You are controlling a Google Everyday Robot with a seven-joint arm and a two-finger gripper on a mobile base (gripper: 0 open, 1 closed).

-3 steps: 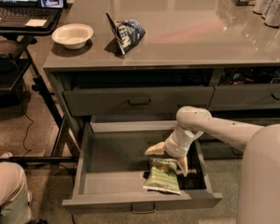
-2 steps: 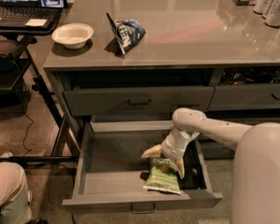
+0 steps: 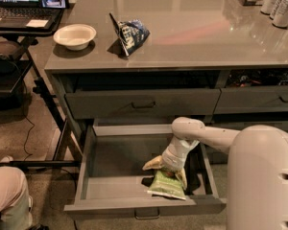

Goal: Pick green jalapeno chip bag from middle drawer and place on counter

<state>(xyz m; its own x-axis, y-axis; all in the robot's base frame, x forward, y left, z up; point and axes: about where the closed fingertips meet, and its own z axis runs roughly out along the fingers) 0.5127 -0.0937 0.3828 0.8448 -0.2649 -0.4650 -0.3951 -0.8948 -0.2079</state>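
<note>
Presently: gripper [image 3: 171, 170], down inside the open middle drawer [image 3: 89, 176], right over the green jalapeno chip bag [image 3: 167, 187], which lies near the drawer front (whether it has a hold, I cannot tell from here). Advice: take the crinkly top edge, lift straight up clear of the walls, then swing to the bench [image 3: 197, 37].

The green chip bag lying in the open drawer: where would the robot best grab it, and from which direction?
The green jalapeno chip bag lies flat on the floor of the middle drawer, whose walls block a sideways approach. So probably from straight above, pinching the bag's far end, nearest the cabinet. The hand hangs right over that end.
</note>
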